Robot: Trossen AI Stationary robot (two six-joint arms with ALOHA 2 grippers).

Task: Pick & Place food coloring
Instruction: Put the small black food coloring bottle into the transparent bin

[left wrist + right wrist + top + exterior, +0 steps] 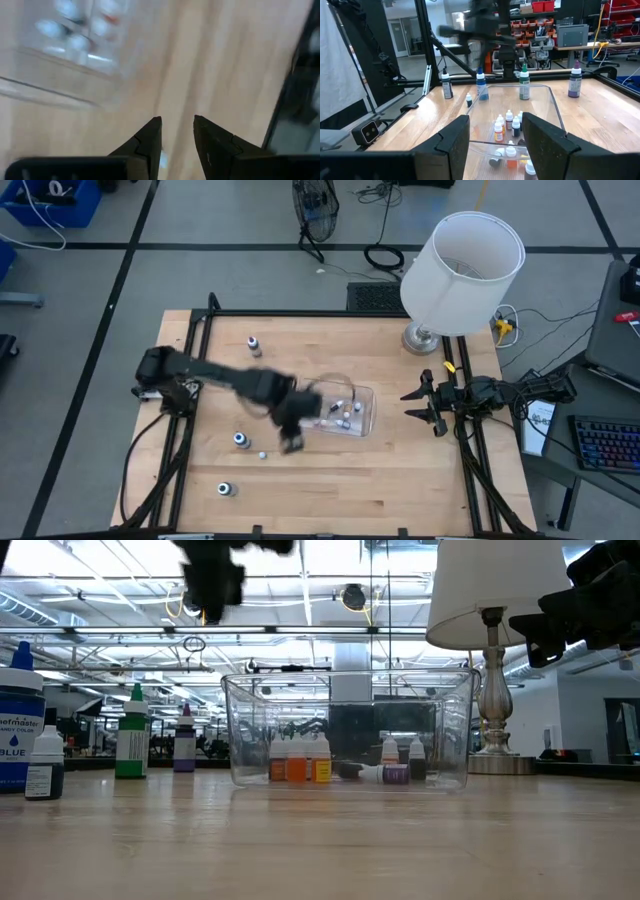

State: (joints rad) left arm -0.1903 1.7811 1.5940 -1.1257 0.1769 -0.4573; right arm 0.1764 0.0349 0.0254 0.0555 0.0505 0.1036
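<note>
we see the wooden table (400, 480) with a white-shaded lamp (462, 260) at its far right corner. the left arm reaches across the middle, and its left gripper (292, 442) hangs in the air just off the tub's left end, on the near side; its fingers (150, 145) stand a little apart with nothing between them, though the blur there makes us hedge on how wide. the right gripper (430, 408) waits at the table's right edge, well apart from the left one, its fingers (545, 145) spread and holding nothing.

just to the right of the left gripper sits the clear plastic tub (365, 402), and inside it lies a cluster of food coloring bottles (297, 762), some upright with orange and yellow bodies, at least one lying on its side.

more bottles stand loose on the table: a green-capped bottle (131, 735) and a purple bottle (185, 740) beyond the gripper, a large blue-labelled bottle (18, 730) and a small dark bottle (45, 765) nearer the front left.
</note>
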